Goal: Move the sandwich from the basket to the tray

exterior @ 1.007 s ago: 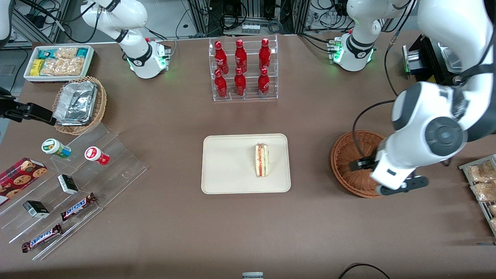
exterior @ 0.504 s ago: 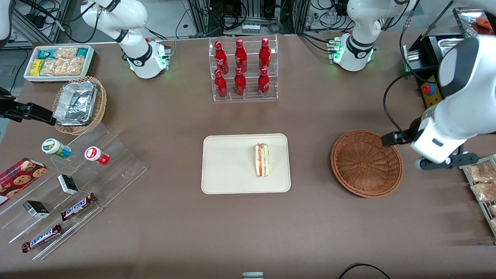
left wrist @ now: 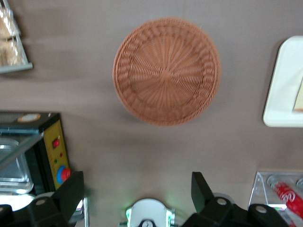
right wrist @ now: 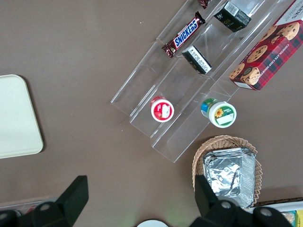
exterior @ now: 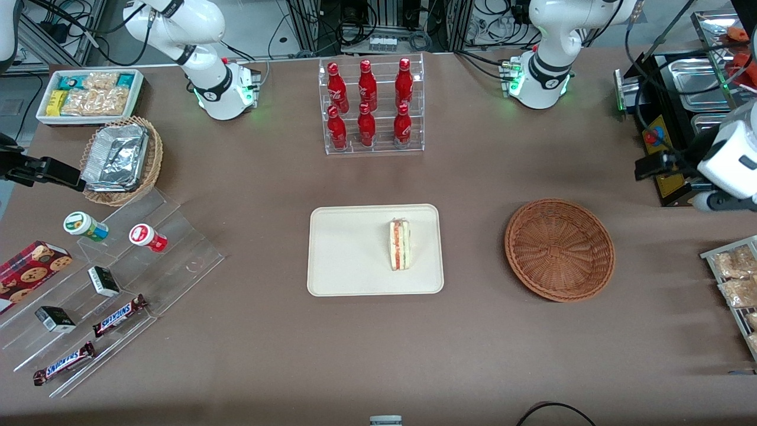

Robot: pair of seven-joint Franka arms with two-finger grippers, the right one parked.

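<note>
At the front view's right edge, the left arm's black two-finger gripper (left wrist: 137,189) hangs with fingers spread wide, empty.

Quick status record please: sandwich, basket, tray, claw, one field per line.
sandwich: lying on the tray, toward the basket's end
tray: holds only the sandwich
basket: holds nothing, beside the tray
claw: open, holding nothing, raised above the table near the black control box, apart from the basket
</note>
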